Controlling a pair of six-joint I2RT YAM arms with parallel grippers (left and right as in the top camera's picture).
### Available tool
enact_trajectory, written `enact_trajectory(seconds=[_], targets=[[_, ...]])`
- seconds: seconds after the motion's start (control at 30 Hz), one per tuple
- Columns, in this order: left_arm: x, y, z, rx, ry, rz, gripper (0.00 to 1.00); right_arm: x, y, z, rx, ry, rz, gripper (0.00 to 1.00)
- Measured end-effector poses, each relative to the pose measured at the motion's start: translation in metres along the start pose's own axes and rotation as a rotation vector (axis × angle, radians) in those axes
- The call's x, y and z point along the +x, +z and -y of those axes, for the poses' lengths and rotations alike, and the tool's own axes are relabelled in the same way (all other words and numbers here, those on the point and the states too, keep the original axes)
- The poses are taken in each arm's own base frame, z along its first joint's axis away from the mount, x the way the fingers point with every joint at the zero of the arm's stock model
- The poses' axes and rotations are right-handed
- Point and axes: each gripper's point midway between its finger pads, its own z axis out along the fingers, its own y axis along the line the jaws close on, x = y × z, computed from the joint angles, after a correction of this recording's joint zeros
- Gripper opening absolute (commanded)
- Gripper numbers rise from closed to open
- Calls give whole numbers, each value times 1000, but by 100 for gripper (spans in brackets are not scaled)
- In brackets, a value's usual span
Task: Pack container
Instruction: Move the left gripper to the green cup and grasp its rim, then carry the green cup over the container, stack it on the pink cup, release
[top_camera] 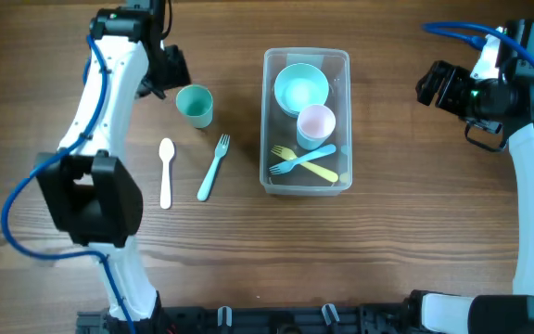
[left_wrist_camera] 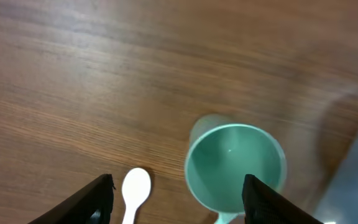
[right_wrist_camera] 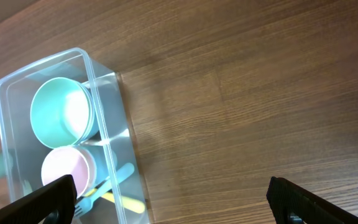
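Left of table centre, the left gripper (top_camera: 162, 72) hangs with its jaws spread and nothing held, just beside the upright teal cup (top_camera: 195, 105). Its wrist view frames the cup's open mouth between the two fingers (left_wrist_camera: 92, 202). The container (top_camera: 268, 111) sits at mid-table, long axis running from the far edge toward the robot. It lies to the right of the cup, near but apart, so cup and container fall on one rightward line from the left gripper. Inside it are a teal bowl (top_camera: 301, 88), a pink cup (top_camera: 316, 122) and two crossed utensils (top_camera: 304, 164). A white spoon (top_camera: 166, 172) and a blue fork (top_camera: 213, 167) rest on the wood nearer the robot, also on the container's left. The right gripper (top_camera: 431, 83), likewise spread and empty, stands well apart on the container's other side. Judged from this layout, the left arm is nearer every loose item, and the coming carry would cross the container's long left wall.
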Motion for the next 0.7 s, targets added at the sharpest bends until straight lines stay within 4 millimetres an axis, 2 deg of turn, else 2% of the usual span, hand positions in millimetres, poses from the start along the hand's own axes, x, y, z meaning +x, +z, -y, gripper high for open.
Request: enact_trajectory(seconds=[0.1, 0.2, 0.27, 0.33, 0.47, 0.6, 0.67, 0.7], targets=[[12, 31, 1, -10, 4, -90, 62, 0, 0, 0, 0, 0, 0, 100], [23, 61, 2, -22, 9, -164, 53, 0, 0, 0, 0, 0, 0, 100], [29, 74, 3, -26, 9, -197, 31, 0, 0, 0, 0, 0, 0, 100], [32, 78, 3, -27, 11, -212, 17, 0, 0, 0, 0, 0, 0, 100], [31, 79, 6, -8, 7, -209, 4, 0, 0, 0, 0, 0, 0, 100], [29, 72, 9, 2, 8, -196, 4, 0, 0, 0, 0, 0, 0, 100], [25, 46, 14, 22, 19, -149, 4, 0, 0, 0, 0, 0, 0, 100], [22, 19, 23, 49, 36, -95, 4, 0, 0, 0, 0, 0, 0, 100]])
